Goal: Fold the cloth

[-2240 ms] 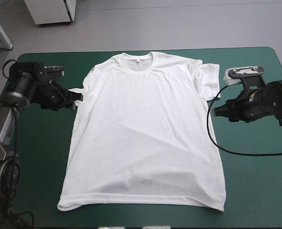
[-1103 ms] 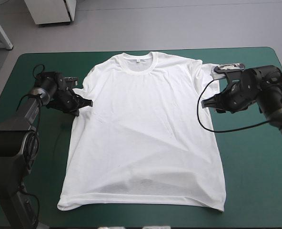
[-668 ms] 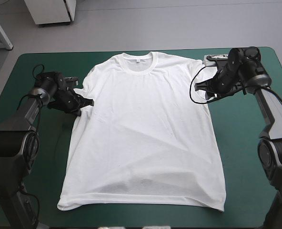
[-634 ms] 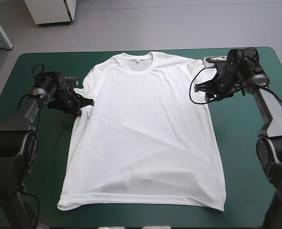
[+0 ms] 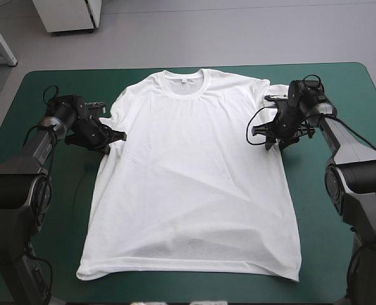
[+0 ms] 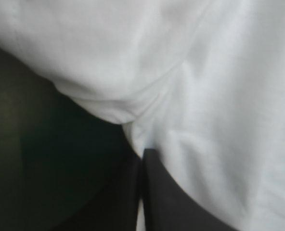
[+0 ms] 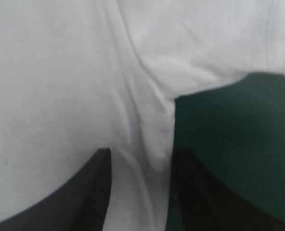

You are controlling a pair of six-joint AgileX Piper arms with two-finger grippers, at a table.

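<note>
1. Here the T-shirt [image 5: 188,165] lies spread flat on the teal-green worktop [image 5: 340,210], with its collar toward the far edge and its hem toward the near one.
2. The left end effector [image 6: 142,155] is clenched on the T-shirt where the left sleeve [image 5: 117,111] meets the body. Its black fingers [image 6: 176,202] meet in a point with a thin strip of white cloth pinched between them.
3. Ahead of that point the cloth bunches into soft folds, and bare worktop shows to one side.
4. The right end effector [image 7: 141,156] is released, its fingers standing apart, at the joint under the right sleeve [image 5: 278,101].
5. A ridge of cloth along the T-shirt's side edge runs between those fingers. One is over cloth, the other over bare worktop.
6. From above, each arm reaches in from its own side of the worktop to the T-shirt's edge.
</note>
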